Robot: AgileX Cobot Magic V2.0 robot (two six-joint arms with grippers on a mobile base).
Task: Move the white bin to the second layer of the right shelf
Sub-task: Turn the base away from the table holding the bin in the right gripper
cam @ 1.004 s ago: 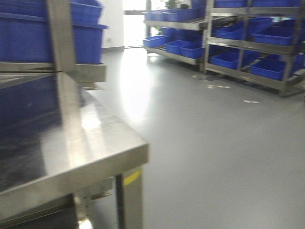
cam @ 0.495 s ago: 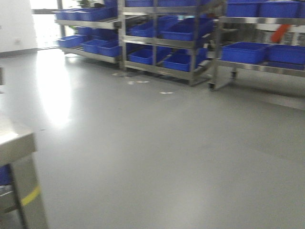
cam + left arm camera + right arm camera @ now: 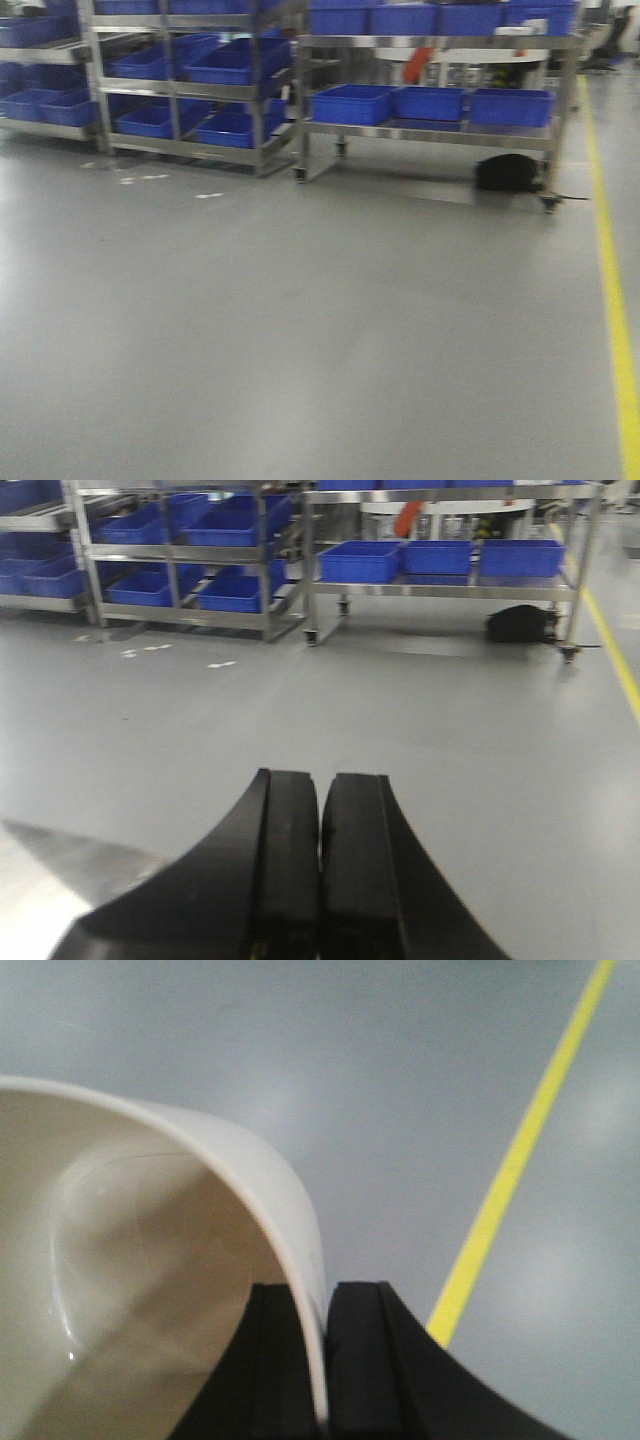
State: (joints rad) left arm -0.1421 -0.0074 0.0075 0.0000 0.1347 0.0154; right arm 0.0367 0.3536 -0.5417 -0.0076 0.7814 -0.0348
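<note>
The white bin (image 3: 150, 1260) runs off frame left and below, its rim pinched between the fingers of the right gripper (image 3: 327, 1298), a yellow line (image 3: 510, 1170) beyond them. The left gripper (image 3: 320, 785) has its fingers meeting on nothing; blurred racks (image 3: 440, 586) of blue crates (image 3: 360, 560) stand far past their tips

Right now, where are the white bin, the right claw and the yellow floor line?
white bin (image 3: 150, 1260): right wrist view, inner wall.
right claw (image 3: 322, 1305): right wrist view, between its fingertips, pinching the bin's rim.
yellow floor line (image 3: 510, 1170): right wrist view, middle of the stripe.
</note>
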